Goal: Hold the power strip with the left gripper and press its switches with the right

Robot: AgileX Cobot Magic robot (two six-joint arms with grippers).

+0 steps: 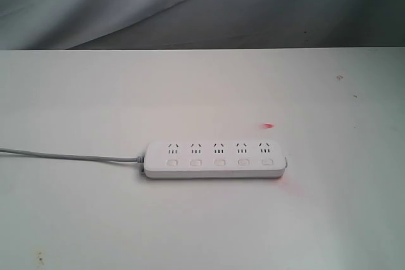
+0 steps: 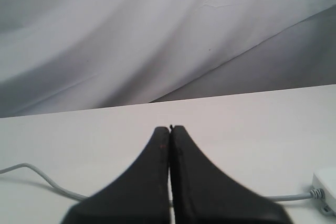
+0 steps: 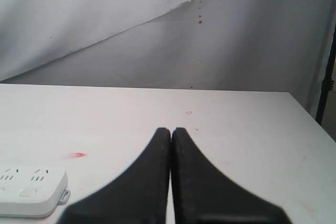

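The power strip lies unheld on the desk, left gripper and right gripper both empty with fingers together; pressing its switches before it is pinned could skid it.

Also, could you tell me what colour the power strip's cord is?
Light grey; the cord shows best in the exterior view.

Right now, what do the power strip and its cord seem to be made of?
The power strip looks like smooth, matte white plastic with rounded moulded edges. The cord seems a flexible grey rubbery or vinyl sheath; it curves loosely.
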